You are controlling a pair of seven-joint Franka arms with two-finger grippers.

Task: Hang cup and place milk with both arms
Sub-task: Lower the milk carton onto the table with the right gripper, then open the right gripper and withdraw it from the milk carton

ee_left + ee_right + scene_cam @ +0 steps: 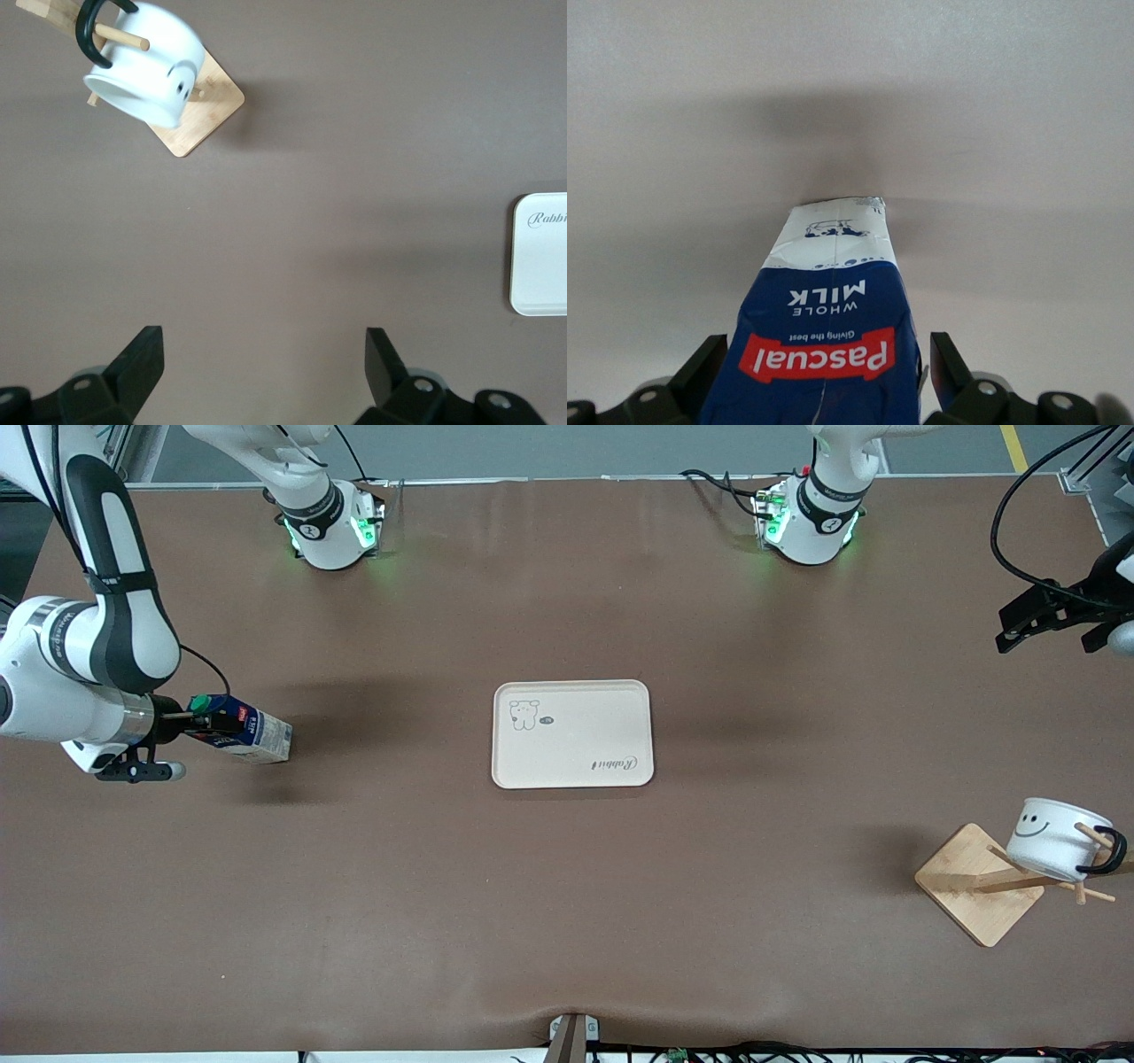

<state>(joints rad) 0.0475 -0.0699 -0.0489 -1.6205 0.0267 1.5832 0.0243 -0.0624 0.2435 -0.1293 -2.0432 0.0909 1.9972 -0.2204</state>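
Observation:
The milk (252,733) is a dark-blue carton with a green cap (202,705). It stands upright at the right arm's end of the table. My right gripper (197,724) stands open around its cap end, and in the right wrist view the fingers (950,363) flank the milk (828,292) with a gap showing. The cup (1059,840), a white mug with a smiley face, hangs by its black handle on a peg of the wooden rack (974,881). My left gripper (1021,624) is open and empty over the table at the left arm's end. The left wrist view shows the cup (146,66) well away from that gripper (264,343).
A cream tray (572,766) with a bear drawing lies in the middle of the table; its edge (532,266) also shows in the left wrist view. The two lit arm bases stand along the table's edge farthest from the front camera. Cables hang over the left arm's end.

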